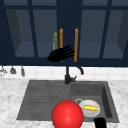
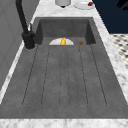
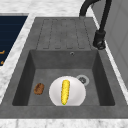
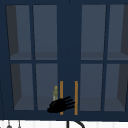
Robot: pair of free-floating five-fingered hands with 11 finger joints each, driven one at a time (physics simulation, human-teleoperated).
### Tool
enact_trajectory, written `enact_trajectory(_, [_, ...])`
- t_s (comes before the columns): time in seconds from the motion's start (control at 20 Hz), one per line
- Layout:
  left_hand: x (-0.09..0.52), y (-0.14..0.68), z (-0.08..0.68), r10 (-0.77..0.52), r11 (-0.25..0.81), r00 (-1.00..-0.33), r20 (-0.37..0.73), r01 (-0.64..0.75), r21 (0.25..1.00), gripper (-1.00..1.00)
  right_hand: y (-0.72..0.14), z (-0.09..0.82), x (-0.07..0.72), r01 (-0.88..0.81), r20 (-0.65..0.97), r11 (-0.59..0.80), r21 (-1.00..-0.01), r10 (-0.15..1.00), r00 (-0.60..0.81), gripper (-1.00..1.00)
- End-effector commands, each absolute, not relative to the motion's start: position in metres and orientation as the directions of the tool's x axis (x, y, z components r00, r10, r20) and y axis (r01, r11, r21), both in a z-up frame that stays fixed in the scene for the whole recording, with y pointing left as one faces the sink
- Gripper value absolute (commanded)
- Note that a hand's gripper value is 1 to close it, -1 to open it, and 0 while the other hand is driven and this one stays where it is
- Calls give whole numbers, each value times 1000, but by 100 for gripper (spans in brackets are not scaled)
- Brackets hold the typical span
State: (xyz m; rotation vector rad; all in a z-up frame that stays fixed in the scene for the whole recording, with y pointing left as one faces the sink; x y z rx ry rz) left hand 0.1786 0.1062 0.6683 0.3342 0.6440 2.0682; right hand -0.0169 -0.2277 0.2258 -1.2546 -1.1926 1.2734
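Two orange handles (image 1: 61,40) run upright down the middle of the dark blue wall cabinet (image 1: 32,27), and we see the left hand (image 1: 60,55) raised against the left one of the pair, fingers (image 1: 69,51) straight and spread, pointing right and slightly up across that bar toward the other handle (image 1: 76,45), which stands just beyond the fingertips. In the upper view the same hand (image 4: 59,105) covers the lower end of the left handle (image 4: 61,92) — whether it actually touches the bar we cannot tell. Just behind and above the hand, through the glass, a small pale green bottle (image 1: 55,41) stands on the cabinet's bottom shelf. Well below the hand lies the sink (image 1: 45,100) with its black faucet (image 1: 68,75); in the basin a white plate (image 3: 75,96) carries a cob of corn (image 3: 65,91), and a small brown item (image 3: 39,88) lies beside the plate. A red ball (image 1: 67,115) shows in front of the sink, nearer the camera, and to its right a black shape — the right hand (image 1: 100,123) — shows at the frame's bottom; its fingers we cannot make out.
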Motion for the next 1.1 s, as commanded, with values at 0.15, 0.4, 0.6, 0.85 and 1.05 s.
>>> enact_trajectory(0.15, [196, 108, 668, 783, -576, -609, 123, -637, 512, -100, -228, 226, -17, 5, -70, -70, -998, 997, -19, 0])
enact_trajectory(0.4, [200, 109, 668, 778, -547, -623, 79, -611, 573, -100, -228, 226, -17, 5, -70, -70, -998, 997, -19, 0])
enact_trajectory(0.6, [200, 97, 667, 784, -550, -616, 78, -631, 547, -100, -228, 226, -17, 5, -70, -70, -998, 997, -19, 0])
enact_trajectory(0.85, [244, 79, 667, 821, -512, -564, 82, -667, 541, -100, -228, 226, -17, 5, -70, -70, -998, 997, -19, 0])
enact_trajectory(1.05, [273, 79, 654, 815, -528, -570, 102, -659, 536, -100, -228, 226, -17, 5, -70, -70, -998, 997, -19, 0])
